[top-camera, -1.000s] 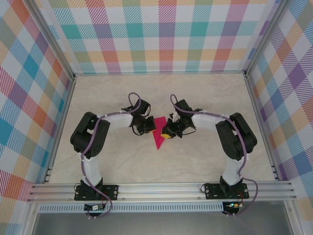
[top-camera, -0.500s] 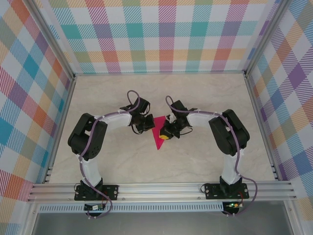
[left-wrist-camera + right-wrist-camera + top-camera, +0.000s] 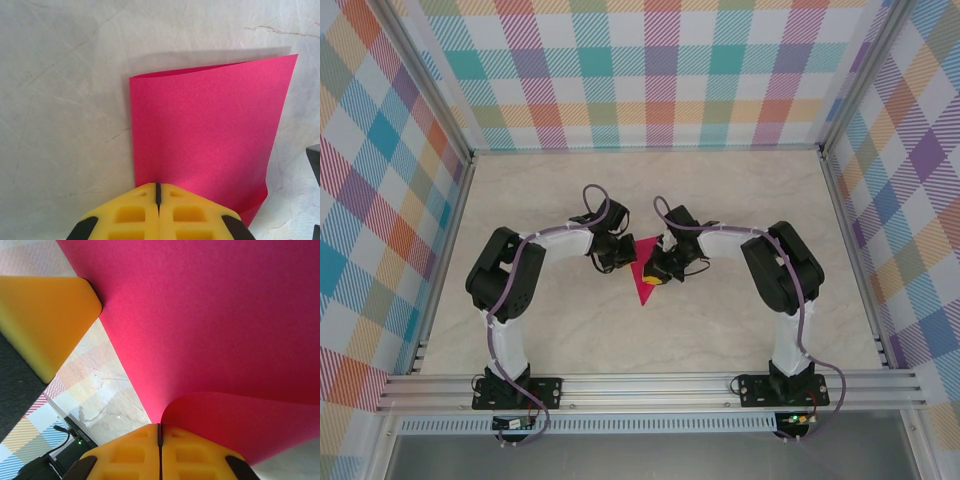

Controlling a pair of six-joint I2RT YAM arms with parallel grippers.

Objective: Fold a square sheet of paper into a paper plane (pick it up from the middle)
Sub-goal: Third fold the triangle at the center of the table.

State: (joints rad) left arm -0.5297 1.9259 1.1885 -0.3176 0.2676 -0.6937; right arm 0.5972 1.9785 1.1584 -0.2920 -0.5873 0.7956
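Note:
The square sheet of paper (image 3: 646, 287) is magenta-pink, bent over on itself and lying on the table's middle. My left gripper (image 3: 624, 261) is shut on its left edge. In the left wrist view the yellow fingertips (image 3: 140, 200) of the left gripper (image 3: 157, 186) pinch the sheet (image 3: 205, 130), which stretches away from them. My right gripper (image 3: 654, 272) is shut on the paper from the right. In the right wrist view its jaws (image 3: 160, 426) clamp a curled flap of the sheet (image 3: 210, 315). A yellow finger (image 3: 47, 315) of the left gripper shows at the upper left there.
The marble-look tabletop (image 3: 720, 330) lies under both arms. Chequered walls (image 3: 660, 70) close in the back and sides, and an aluminium rail (image 3: 650, 385) runs along the near edge. A dark part of the right gripper (image 3: 315, 152) shows at the left wrist view's right edge.
The right gripper has shifted slightly left, towards the left gripper, and the right arm's elbow has swung inward. The sheet looks narrower from above. Both grippers have stayed shut on it.

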